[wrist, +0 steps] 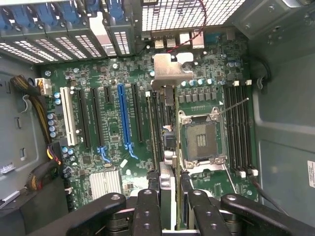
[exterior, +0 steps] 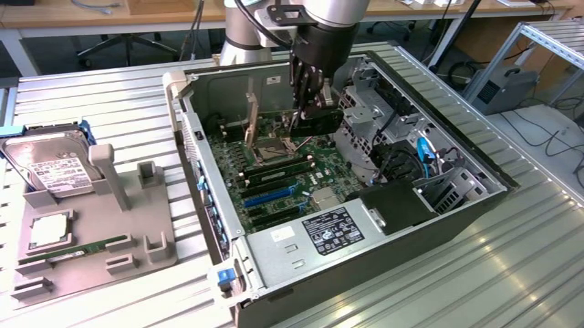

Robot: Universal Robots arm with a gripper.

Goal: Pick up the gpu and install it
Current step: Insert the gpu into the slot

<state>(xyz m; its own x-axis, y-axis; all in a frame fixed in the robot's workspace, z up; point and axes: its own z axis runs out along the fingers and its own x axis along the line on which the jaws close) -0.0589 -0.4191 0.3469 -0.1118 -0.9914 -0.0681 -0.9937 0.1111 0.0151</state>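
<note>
The exterior view stands off the arm, high and well back, looking obliquely down at the whole open computer case [exterior: 273, 263] on the ribbed table [exterior: 109, 96], with the grey fixture [exterior: 137, 239] at the exterior view's left. The wrist view rides on the arm's hand, well above the motherboard [wrist: 110, 132], and faces straight down onto it past the gripper [wrist: 169, 182] and the edge-on gpu [wrist: 167, 216] it clamps. Both views share the motherboard [exterior: 319, 147], its CPU socket [exterior: 272, 145] [wrist: 201, 140] and the blue slot [exterior: 269, 193] [wrist: 123, 115].
</note>
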